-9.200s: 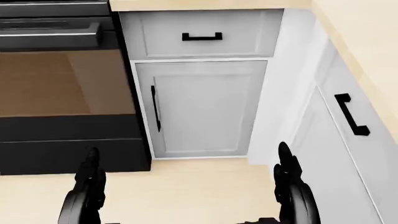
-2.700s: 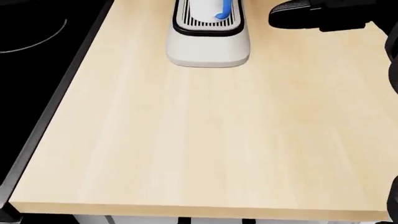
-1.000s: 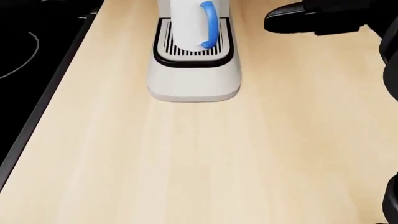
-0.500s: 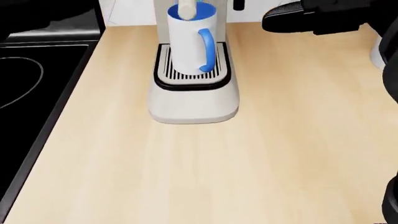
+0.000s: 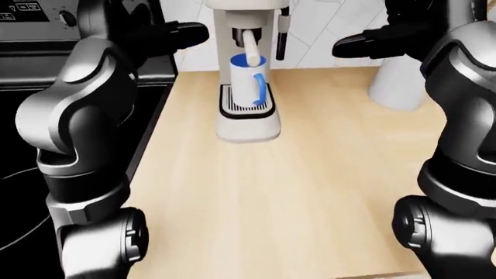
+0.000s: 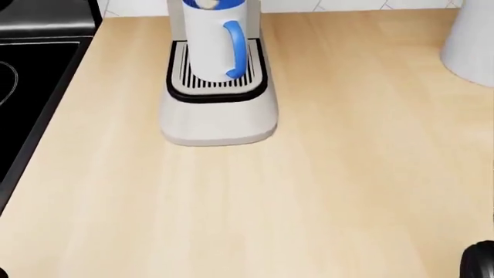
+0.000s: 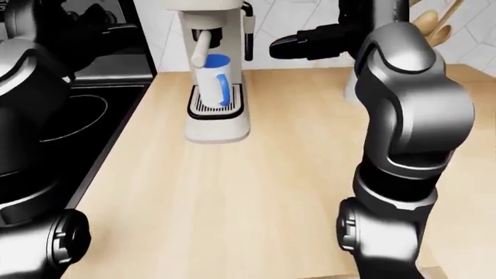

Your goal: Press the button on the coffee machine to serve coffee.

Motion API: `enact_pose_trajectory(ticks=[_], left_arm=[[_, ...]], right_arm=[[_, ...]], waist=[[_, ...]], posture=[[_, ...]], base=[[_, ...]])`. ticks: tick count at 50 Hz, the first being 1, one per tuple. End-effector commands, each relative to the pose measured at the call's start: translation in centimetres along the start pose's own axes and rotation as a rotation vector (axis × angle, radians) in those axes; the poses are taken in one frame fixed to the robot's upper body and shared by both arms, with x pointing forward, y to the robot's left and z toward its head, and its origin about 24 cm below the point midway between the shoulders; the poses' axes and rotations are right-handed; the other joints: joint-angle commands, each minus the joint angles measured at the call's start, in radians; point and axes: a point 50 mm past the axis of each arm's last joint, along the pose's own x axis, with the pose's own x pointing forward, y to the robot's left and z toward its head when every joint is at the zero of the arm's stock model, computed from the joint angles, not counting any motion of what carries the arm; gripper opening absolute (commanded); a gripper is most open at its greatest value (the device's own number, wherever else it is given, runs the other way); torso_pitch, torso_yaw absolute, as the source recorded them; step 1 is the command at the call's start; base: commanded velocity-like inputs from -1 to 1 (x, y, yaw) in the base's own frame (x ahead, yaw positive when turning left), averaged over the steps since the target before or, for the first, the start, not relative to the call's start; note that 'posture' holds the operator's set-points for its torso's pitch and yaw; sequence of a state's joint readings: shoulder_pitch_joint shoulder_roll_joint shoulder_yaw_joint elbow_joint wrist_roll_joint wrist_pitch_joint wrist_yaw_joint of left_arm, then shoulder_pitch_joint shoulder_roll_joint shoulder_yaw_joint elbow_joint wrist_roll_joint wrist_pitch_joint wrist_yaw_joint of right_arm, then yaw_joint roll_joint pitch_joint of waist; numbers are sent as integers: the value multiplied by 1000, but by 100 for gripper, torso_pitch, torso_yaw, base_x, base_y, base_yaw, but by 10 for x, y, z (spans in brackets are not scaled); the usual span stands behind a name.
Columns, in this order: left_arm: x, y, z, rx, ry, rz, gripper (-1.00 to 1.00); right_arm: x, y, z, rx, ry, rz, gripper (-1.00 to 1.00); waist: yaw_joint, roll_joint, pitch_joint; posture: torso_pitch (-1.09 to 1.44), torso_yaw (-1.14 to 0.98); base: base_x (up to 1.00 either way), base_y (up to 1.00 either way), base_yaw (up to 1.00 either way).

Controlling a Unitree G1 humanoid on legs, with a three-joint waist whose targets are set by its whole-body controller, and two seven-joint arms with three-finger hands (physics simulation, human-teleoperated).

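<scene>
While both arms are raised over the pale wooden countertop (image 6: 324, 191), the white, rounded coffee machine (image 5: 248, 119) stands near the counter's left edge in the eye views, just beside the black stove (image 5: 23, 174), with a white mug with a blue handle (image 6: 212, 40) upright on its black-rimmed drip grille under the spout. The left hand (image 5: 174, 35) hangs to the left of the machine's upper body and the right hand (image 7: 306, 40) to its right, apart from it; each shows as a dark shape with fingers stretched out rather than clenched, grasping nothing. No button is visible; the machine's top is cut off by the frame, so it probably sits higher up. A button should be stiff and shallow, needing one fingertip pushed squarely, while the machine looks light enough to slide on the smooth wood, so gentle pressure is wise. A pale grey round container (image 5: 399, 81) stands well apart at right.
</scene>
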State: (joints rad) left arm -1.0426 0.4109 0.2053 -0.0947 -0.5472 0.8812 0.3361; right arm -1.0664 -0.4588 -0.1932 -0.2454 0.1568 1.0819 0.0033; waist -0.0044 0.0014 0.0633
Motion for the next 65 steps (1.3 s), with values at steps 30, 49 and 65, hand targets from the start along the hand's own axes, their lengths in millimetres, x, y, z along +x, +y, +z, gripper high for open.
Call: enact_pose_trajectory(ticks=[30, 49, 65], left_arm=[[17, -4, 2, -11, -43, -5, 100], [21, -5, 5, -16, -52, -9, 100], [20, -6, 4, -18, -54, -16, 100]], right_arm=[[22, -6, 5, 12, -35, -28, 100], [26, -5, 4, 18, -32, -24, 100], [26, -5, 1, 24, -28, -23, 100]], waist=[[12, -3, -82], [10, -1, -180], [8, 2, -277]], posture=[[-10, 0], [-24, 0], [-34, 0]], base=[[0, 0, 0], [0, 0, 0], [0, 0, 0]])
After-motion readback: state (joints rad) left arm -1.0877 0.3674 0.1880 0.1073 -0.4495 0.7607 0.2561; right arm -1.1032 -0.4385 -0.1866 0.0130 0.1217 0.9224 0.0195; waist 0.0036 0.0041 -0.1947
